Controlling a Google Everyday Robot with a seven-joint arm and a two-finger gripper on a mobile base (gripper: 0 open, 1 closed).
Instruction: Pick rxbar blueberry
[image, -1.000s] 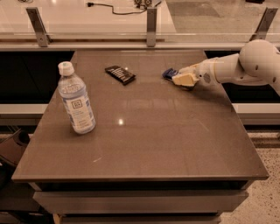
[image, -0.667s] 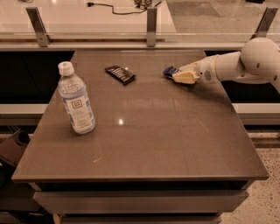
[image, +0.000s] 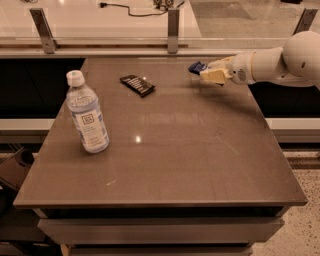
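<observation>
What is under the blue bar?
The blue bar is in the gripper, near the far right of the table. Below it only bare tabletop shows. The gripper covers the bar's right end.

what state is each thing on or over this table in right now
rxbar blueberry: held by the gripper, apparently just above the table
gripper: shut on the rxbar blueberry, over the far right part of the table
water bottle: upright, cap on, near the left edge
dark bar: lying flat at the far middle, apart from the gripper
</observation>
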